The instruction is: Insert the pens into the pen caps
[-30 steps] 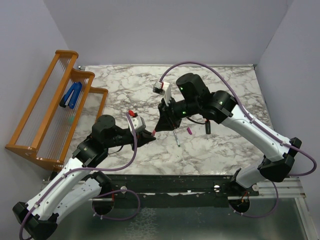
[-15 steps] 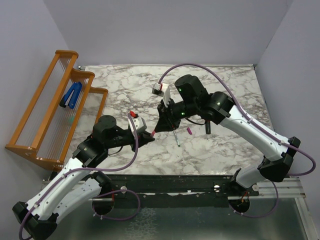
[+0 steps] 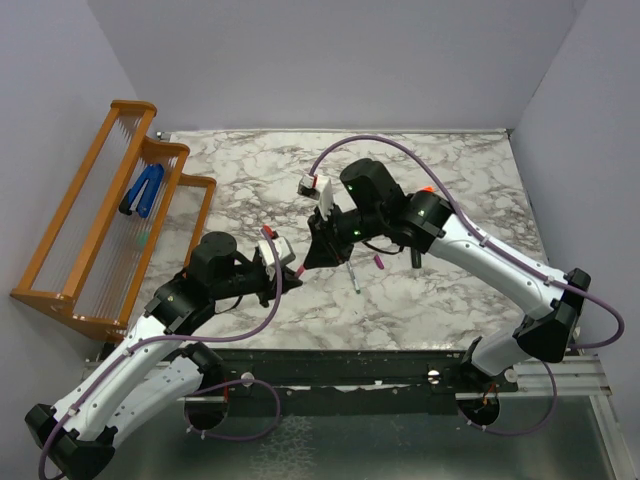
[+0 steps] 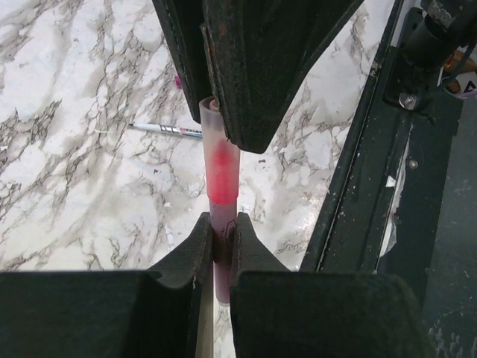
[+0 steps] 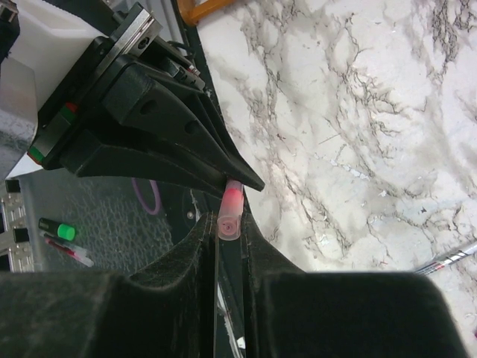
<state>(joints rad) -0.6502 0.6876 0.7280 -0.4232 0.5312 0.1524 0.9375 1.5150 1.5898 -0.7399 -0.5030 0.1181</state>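
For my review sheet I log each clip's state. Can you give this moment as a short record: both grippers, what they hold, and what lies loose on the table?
left gripper: shut on pink pen
right gripper: shut on pale pink cap
mating: pen tip inside the cap, both held off the table; depth cannot be told
loose on marble table: white-grey pen, magenta cap, orange-red thing
wooden rack: holds blue clip

Front — my left gripper point(image 3: 290, 274) meets my right gripper point(image 3: 312, 258), no passage | right: white-grey pen point(image 3: 353, 276), magenta cap point(image 3: 380, 262) | far marble point(image 3: 440, 165): orange-red thing beside my right arm
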